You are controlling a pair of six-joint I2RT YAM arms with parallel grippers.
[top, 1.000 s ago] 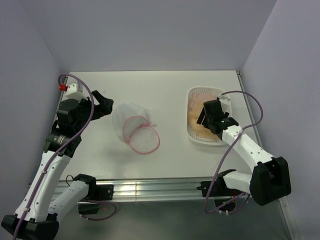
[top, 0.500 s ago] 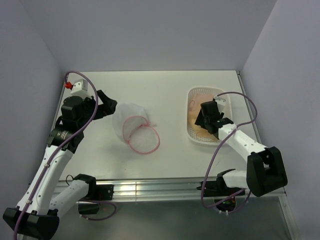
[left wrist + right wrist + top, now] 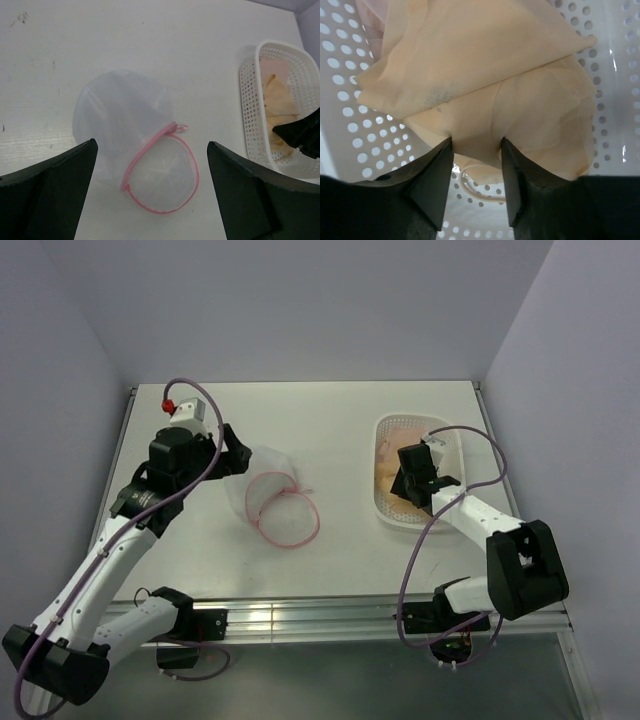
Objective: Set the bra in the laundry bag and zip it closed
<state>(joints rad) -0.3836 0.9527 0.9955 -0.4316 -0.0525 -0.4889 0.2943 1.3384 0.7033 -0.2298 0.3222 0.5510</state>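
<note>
The laundry bag [image 3: 270, 495] lies flat on the table left of centre, a white mesh pouch with its pink zipper rim unzipped; in the left wrist view [image 3: 132, 145] its round flap is folded out. My left gripper [image 3: 232, 455] hovers open and empty above the bag's far-left side, jaws wide [image 3: 152, 143]. The peach bra [image 3: 385, 478] lies crumpled in the white basket [image 3: 383, 512]. My right gripper [image 3: 400, 487] is down inside the basket, and its jaws [image 3: 476, 141] are closing on a fold of the bra [image 3: 485, 65].
A paler pink garment [image 3: 405, 428] lies at the far end of the basket, under the bra [image 3: 370, 10]. The basket's perforated walls [image 3: 350, 125] enclose the right gripper. A metal rail runs along the table's near edge [image 3: 300, 615]. Walls stand on three sides.
My left gripper has moved right and toward the bag. My right gripper has dropped lower into the basket onto the bra.
</note>
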